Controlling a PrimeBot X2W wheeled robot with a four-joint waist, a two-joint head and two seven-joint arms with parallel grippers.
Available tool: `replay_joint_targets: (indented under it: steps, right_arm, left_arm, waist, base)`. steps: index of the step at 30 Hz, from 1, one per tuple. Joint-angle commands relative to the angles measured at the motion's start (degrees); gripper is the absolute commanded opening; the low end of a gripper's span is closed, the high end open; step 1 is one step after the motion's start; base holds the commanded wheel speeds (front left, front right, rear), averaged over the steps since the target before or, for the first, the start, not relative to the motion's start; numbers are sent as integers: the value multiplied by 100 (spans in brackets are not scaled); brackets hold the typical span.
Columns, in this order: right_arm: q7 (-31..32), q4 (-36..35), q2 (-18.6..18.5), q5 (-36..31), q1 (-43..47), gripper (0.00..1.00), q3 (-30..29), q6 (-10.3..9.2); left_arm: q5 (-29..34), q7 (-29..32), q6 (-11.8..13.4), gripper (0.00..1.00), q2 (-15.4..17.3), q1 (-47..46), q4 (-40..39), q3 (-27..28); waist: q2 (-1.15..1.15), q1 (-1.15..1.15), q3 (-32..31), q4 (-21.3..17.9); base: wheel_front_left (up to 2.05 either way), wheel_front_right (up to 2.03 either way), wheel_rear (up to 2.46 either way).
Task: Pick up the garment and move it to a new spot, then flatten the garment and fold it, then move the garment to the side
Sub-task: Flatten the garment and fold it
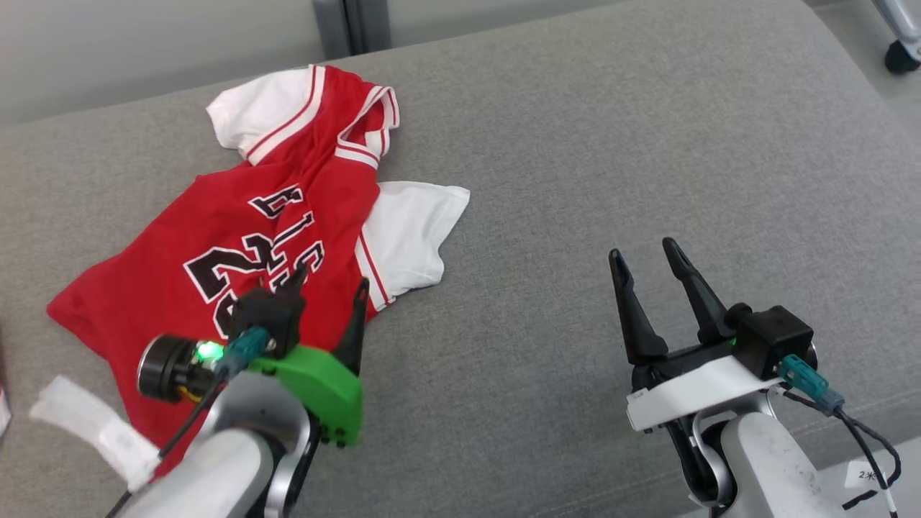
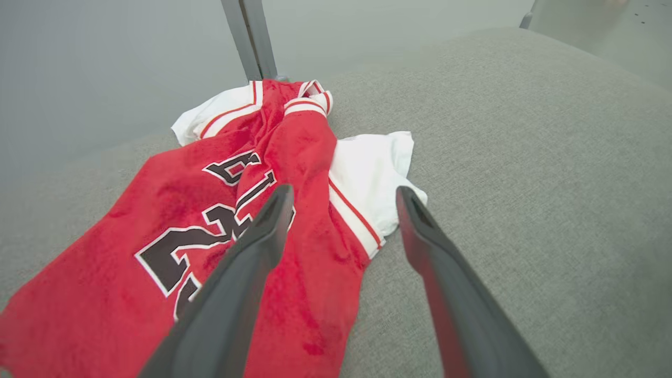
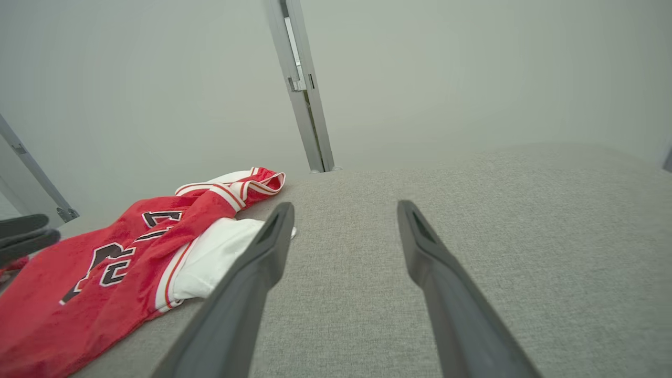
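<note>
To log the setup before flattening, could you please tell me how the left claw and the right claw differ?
The left claw has a green mount; the right claw has a white mount. The left claw is over the red jersey; the right claw is over bare grey cushion. Both are open and hold nothing.

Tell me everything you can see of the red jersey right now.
The jersey is soft red fabric with white sleeves, red-and-white trim and black, white-edged lettering. It lies rumpled and unfolded, collar away from the robot, on the grey cushion, one sleeve spread to the right. The open left gripper sits over its near edge, gripping nothing.
</note>
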Motion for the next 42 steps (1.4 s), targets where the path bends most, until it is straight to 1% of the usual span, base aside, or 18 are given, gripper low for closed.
replay_joint_targets:
  steps: [1,4,10,15,17,20,21,22,24,25,30,32,34,39,42]
  right_arm:
    - [-1,-29,-4,62,-101,100,18,-8]
    - [-1,-46,-4,165,-173,100,15,-8]
    - [0,-66,-1,292,-238,100,6,-8]
    - [0,-52,-2,333,-296,100,-2,-8]
    - [0,-50,-3,343,-301,100,-3,-8]
    - [0,-62,-2,348,-294,100,-18,-8]
    - [0,-62,-3,343,-287,100,-22,-8]
    - [0,-61,-2,336,-280,100,-21,-8]
    - [0,-53,-3,321,-276,100,-8,-8]
    - [0,-46,-3,312,-276,100,-2,-8]
    - [0,-19,-4,272,-257,100,-9,-8]
    - [0,-4,-4,249,-225,100,-17,-8]
    - [0,11,-4,225,-200,100,-10,-8]
    - [0,31,-3,198,-167,100,8,-8]
    - [0,18,-4,199,-154,100,-6,-8]
  left_arm:
    - [38,-1,-114,100,-127,-344,279,10]
    - [32,7,-423,100,-432,-1027,1054,-22]
    - [131,45,-774,100,-584,-2022,2564,23]
    - [127,236,-1093,100,-653,-2389,3524,-143]
    - [57,318,-1226,100,-703,-2449,3785,-178]
    - [-40,333,-1348,100,-782,-2459,4054,-169]
    - [-72,317,-1375,94,-812,-2449,4143,-178]
    - [-90,324,-1407,62,-836,-2443,4220,-184]
    - [-122,296,-1472,2,-869,-2455,4362,-208]
    - [-179,311,-1530,0,-900,-2445,4438,-211]
    - [-270,59,-1758,0,-1035,-2478,4553,-205]
    - [-307,-126,-1842,0,-1147,-2515,4494,-197]
    - [-315,-330,-1922,0,-1185,-2567,4413,-183]
    - [-623,-670,-2289,0,-1471,-2502,4113,-99]
    - [-683,-740,-2442,0,-1564,-2489,3927,-148]
  waist:
    - [0,0,416,-431]
    - [0,0,647,-680]
    - [0,0,973,-1057]
    - [0,0,1033,-1240]
    - [0,0,1023,-1286]
    - [0,0,1000,-1313]
    - [0,0,989,-1316]
    - [0,0,980,-1317]
    - [0,0,961,-1319]
    - [0,0,947,-1322]
    - [0,0,863,-1329]
    - [0,0,812,-1328]
    - [0,0,757,-1340]
    - [0,0,639,-1401]
    - [0,0,622,-1462]
  base:
    - [0,0,0]
    - [0,0,0]
    - [0,0,0]
    - [0,0,0]
    - [0,0,0]
    - [0,0,0]
    - [0,0,0]
    - [0,0,0]
    - [0,0,0]
    - [0,0,0]
    - [0,0,0]
    - [0,0,0]
    - [0,0,0]
    - [0,0,0]
    - [0,0,0]
